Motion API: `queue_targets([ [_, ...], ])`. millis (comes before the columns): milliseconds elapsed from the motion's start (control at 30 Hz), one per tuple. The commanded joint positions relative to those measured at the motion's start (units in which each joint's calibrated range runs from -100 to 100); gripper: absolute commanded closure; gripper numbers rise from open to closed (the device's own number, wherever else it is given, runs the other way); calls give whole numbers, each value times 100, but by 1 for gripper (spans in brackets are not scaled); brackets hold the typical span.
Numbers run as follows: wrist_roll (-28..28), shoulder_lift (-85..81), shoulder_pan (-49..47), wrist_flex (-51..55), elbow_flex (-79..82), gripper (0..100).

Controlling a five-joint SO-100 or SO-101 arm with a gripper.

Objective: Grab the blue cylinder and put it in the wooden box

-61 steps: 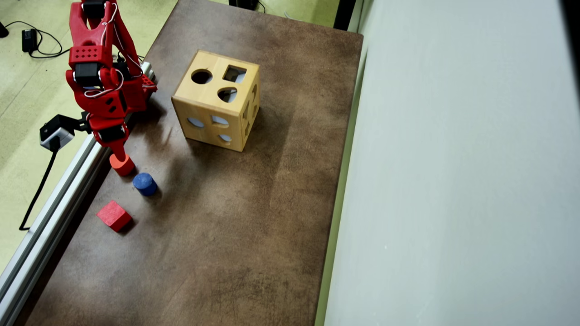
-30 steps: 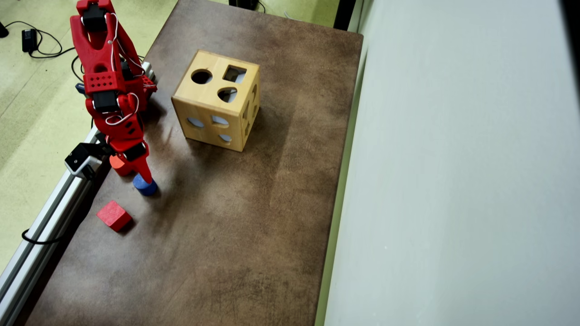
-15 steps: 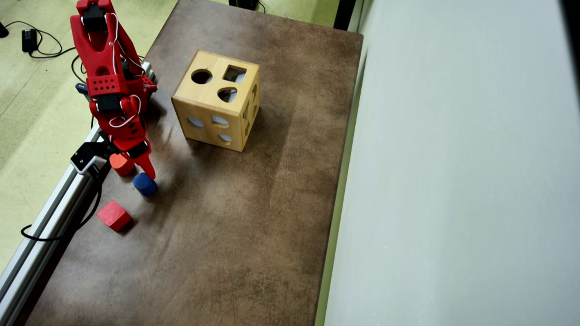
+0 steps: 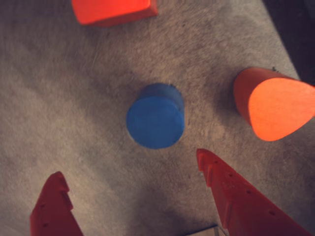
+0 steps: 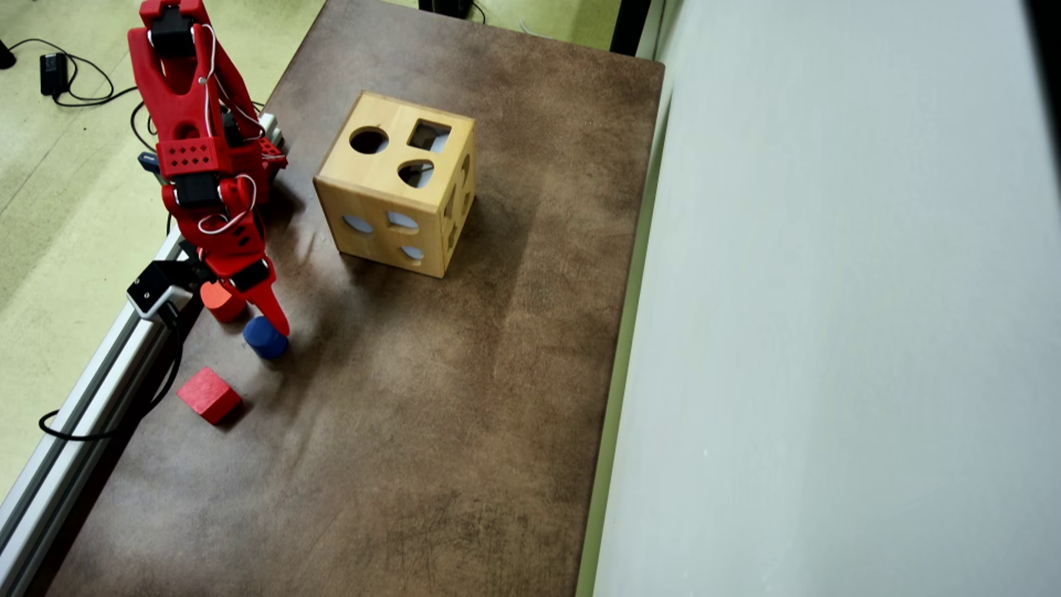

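Red two-finger gripper (image 4: 130, 179) is hanging wide open, empty, over the small dark-blue cylinder (image 4: 155, 122). Risking clipping the red rounded block (image 4: 273, 103) just beside the cylinder (tight spacing).

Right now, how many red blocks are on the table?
2. The rounded block sits beside the gripper, next to the blue cylinder; the cube lies farther from the table's edge.

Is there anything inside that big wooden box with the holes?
Through the holes of the wooden box in the overhead view only shadow and pale patches show; no block can be made out. Most of the inside is hidden by its walls. The blue cylinder stands outside on the table.
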Motion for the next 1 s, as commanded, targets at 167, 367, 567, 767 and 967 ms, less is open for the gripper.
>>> queue_targets([
  [167,-20,614,218,-62,-138,59],
  [367,-20,639,226,-214,-138,59],
  [567,-10,639,226,-520,-147,59],
  [767,-15,945,226,-528,-236,59],
  [967,-15,1412,226,-432,-844,59],
])
